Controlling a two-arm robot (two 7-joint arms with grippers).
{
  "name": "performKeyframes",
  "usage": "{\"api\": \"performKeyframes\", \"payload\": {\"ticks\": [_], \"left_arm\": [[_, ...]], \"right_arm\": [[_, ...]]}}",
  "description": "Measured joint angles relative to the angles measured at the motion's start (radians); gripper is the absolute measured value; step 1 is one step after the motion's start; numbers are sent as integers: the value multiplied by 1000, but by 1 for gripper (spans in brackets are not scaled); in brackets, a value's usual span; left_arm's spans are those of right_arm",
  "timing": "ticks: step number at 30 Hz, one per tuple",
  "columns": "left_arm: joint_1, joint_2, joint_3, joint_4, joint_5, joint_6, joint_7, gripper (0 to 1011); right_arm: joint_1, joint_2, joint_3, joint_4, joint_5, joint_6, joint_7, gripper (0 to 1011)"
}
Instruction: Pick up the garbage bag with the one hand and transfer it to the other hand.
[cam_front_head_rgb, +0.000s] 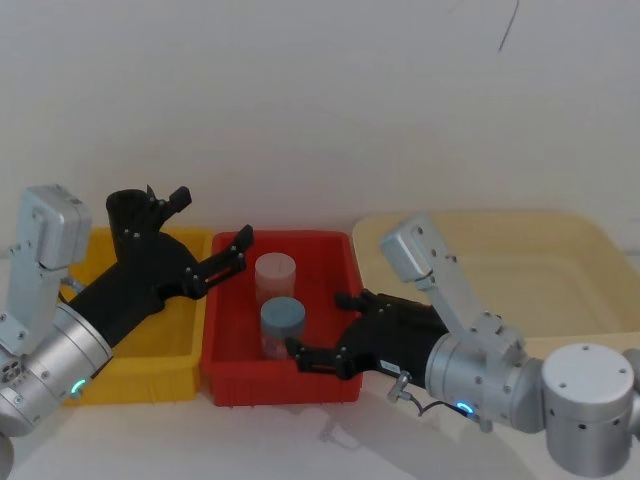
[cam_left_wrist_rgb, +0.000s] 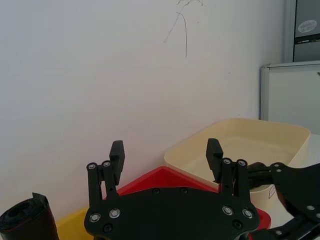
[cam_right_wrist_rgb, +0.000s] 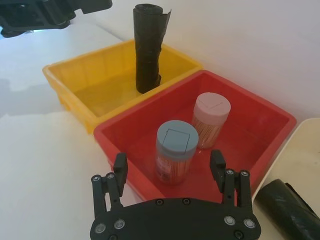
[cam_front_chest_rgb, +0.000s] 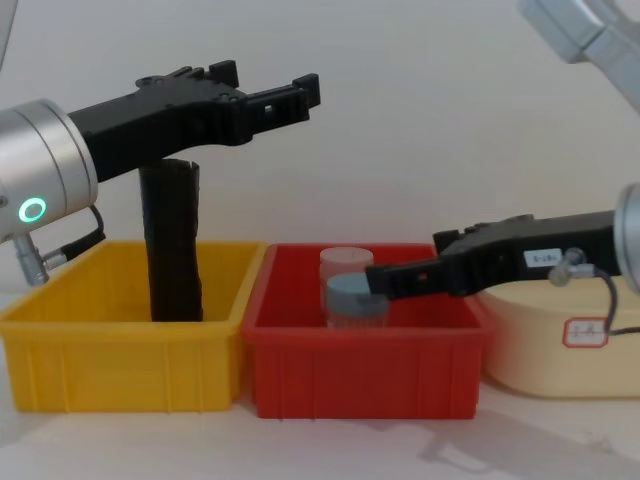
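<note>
The matte black rolled garbage bag (cam_front_chest_rgb: 172, 240) stands upright in the yellow plastic bin (cam_front_chest_rgb: 120, 350). The black two-finger left gripper (cam_front_chest_rgb: 265, 82) hangs spread near its top, and the slim black right gripper (cam_front_head_rgb: 320, 323) is spread over the red plastic bin (cam_front_chest_rgb: 360, 365). The roll is probably light and squashy, so grasp it mid-roll.

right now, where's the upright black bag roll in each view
Head: garbage bag far left, behind left gripper.
Left wrist: garbage bag beside that gripper's body.
Right wrist: garbage bag upright in yellow bin, beyond red bin.
Chest: garbage bag left, under left gripper.
Shared landmark: yellow bin.
</note>
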Motion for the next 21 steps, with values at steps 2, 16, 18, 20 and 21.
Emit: {"api": "performKeyframes", "payload": {"ticks": [2,16,18,20,21], "left_arm": [[1,0,0,-1,0,0,1,1001],[2,1,-1,-2,1,1,2,1000],[2,2,-1,-2,1,1,3,1000],[2,2,-1,-3,1,1,3,1000],[2,2,-1,-3,1,1,3,1000]], "right_arm": [[7,-3,-5,7,-2,2,-2,999],[64,-27,-56,78,-32,-9,-31,999],[70,-30,-61,89,-36,-12,-36,999],[82,-36,-69,107,-43,-17,-43,999],[84,-37,-70,112,-45,-18,-45,1000]]}}
